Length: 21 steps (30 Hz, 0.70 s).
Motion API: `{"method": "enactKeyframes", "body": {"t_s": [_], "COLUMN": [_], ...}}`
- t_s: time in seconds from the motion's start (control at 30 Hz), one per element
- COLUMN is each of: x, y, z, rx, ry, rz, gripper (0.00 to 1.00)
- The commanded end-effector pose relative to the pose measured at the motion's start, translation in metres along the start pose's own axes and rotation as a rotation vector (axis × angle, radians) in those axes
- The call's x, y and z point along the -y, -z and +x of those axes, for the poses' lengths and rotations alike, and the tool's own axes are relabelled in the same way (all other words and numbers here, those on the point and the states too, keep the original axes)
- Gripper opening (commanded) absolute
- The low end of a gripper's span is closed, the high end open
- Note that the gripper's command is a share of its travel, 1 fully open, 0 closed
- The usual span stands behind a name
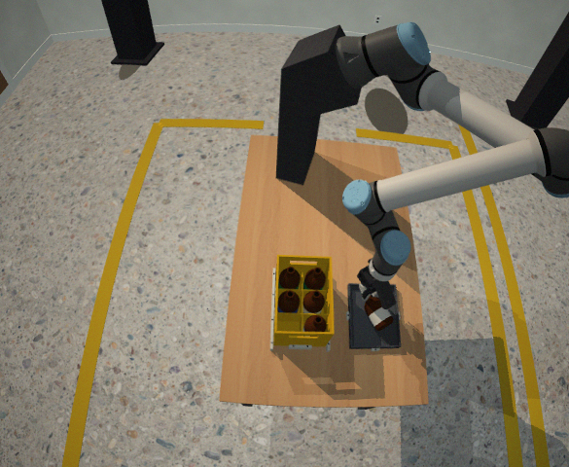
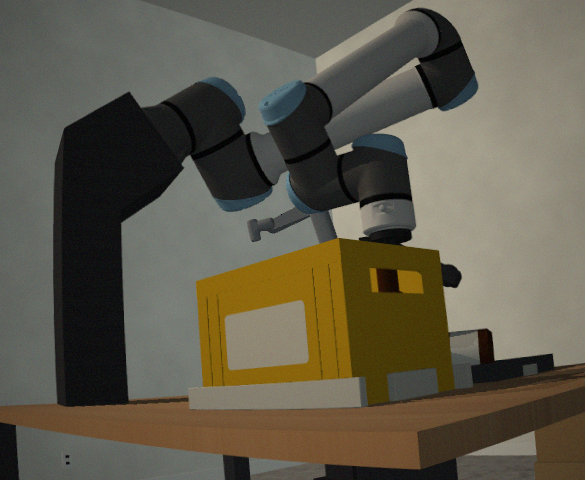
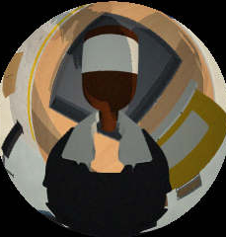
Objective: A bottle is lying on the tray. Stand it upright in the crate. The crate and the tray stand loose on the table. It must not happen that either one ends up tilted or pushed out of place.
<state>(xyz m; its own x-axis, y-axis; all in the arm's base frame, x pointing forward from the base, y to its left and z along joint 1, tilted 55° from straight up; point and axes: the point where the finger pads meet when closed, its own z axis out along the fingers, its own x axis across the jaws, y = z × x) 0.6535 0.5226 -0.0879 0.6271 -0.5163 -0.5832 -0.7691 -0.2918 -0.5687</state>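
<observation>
Overhead, wooden table [image 1: 294, 211] on speckled floor [image 1: 48, 200] inside yellow tape [image 1: 108, 261], gripper [image 3: 109, 129] pinching bottle [image 3: 110, 74] neck.

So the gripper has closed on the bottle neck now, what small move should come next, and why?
Probably a short, straight lift. The gripper is shut on the neck of the bottle, which lies over the dark tray. Raising it first should free it from the tray rim before it swings toward the yellow crate, where one near cell looks free.

wooden table [image 1: 294, 221] bearing crate [image 1: 304, 338], tray [image 1: 359, 338]
</observation>
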Motion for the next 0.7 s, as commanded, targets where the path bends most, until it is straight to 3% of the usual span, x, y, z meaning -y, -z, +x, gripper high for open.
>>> {"method": "enactKeyframes", "body": {"t_s": [0.0, 0.67], "x": [0.000, 0.000], "y": [0.002, 0.019], "z": [0.000, 0.000], "rx": [0.000, 0.000], "ry": [0.000, 0.000], "rz": [0.001, 0.001], "gripper": [0.00, 0.00]}}
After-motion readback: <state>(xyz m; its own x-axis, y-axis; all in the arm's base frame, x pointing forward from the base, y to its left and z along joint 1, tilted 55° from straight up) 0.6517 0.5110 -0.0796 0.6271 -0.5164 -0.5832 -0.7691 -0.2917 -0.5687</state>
